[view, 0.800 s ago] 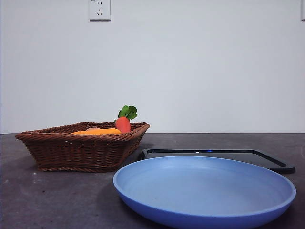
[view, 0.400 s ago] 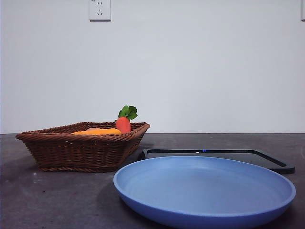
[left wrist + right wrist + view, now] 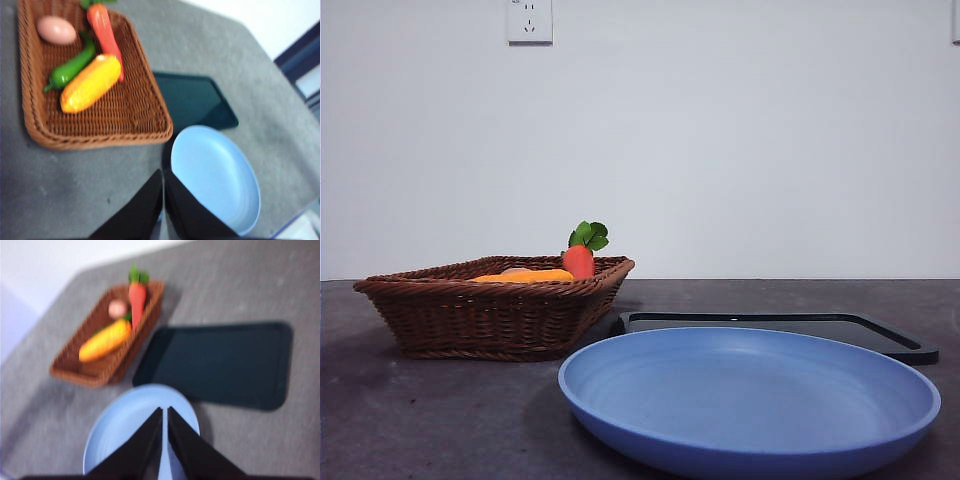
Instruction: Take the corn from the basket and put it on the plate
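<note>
Lying in basket point(image 3: 100, 110): corn point(image 3: 91, 82), untouched. Plate point(image 3: 750, 400) at basket's 4 o'clock. Left end effector point(image 3: 163, 182) and right end effector point(image 3: 164, 417) clenched, high above tabletop point(image 3: 420, 420).

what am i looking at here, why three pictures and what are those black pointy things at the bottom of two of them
It is a robot with two arms at a table, filmed by three cameras at once. One camera sits low at table height and looks across. The other two ride on the arms' wrists and look down, so the black shapes are each arm's own jaws: the left gripper and the right gripper. Both are shut, hold nothing and hang above the table.

On the table stand a wicker basket, a blue plate and a black tray. In the basket lie a corn cob, a carrot, a green pepper and an egg. The plate has nothing on it.
</note>
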Controlling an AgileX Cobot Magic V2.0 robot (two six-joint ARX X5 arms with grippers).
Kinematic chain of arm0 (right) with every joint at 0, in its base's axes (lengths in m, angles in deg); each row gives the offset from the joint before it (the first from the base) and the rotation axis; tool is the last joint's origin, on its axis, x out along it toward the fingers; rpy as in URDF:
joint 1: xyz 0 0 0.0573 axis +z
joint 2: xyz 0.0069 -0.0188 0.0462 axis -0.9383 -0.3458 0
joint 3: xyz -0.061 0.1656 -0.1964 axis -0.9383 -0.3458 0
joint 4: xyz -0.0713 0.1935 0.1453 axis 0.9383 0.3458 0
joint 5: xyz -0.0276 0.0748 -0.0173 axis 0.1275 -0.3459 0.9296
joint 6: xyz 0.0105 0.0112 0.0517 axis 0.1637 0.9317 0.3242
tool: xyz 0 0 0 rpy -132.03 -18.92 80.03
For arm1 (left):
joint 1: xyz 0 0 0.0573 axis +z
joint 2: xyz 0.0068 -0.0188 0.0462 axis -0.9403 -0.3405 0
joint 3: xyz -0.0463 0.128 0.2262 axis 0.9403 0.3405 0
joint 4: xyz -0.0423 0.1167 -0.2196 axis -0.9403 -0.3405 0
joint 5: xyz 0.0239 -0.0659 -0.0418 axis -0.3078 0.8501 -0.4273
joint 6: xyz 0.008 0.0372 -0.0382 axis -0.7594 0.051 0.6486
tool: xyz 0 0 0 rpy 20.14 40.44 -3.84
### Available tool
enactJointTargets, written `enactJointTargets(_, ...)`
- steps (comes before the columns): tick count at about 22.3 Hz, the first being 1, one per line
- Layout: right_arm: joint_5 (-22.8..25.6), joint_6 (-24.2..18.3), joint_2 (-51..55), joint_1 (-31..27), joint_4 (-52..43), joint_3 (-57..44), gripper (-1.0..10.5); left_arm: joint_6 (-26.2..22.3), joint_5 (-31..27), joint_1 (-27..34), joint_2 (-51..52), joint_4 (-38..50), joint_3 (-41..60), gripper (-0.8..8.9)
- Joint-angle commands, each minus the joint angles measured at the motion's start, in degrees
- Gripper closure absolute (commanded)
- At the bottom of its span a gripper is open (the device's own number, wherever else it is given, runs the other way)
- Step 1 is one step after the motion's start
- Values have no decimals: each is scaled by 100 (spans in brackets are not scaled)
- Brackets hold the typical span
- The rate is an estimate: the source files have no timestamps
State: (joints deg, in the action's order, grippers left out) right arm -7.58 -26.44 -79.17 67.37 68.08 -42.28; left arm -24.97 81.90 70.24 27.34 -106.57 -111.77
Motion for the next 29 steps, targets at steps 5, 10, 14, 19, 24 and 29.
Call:
enactJointTargets(5, 17, -892, -734, 476, 643, 313, 945, -625, 42, -173, -522, -424, -273, 807)
enactJointTargets(10, 35, -933, -1137, 763, 597, 313, 913, -621, 39, -243, -623, -380, -275, 773)
enactJointTargets(14, 42, -691, -1342, 763, 529, 313, 647, -555, 39, -243, -623, -278, -275, 420)
enactJointTargets(19, 42, -664, -1923, 769, 326, 313, 647, -553, 39, -243, -623, -264, -275, 408)
enactJointTargets(24, 101, -590, -3012, 1014, -214, 313, 648, -535, 39, -243, -623, -264, -275, 409)
enactJointTargets(29, 238, -595, -4271, 1366, -750, 313, 661, -535, 39, -243, -623, -264, -275, 409)
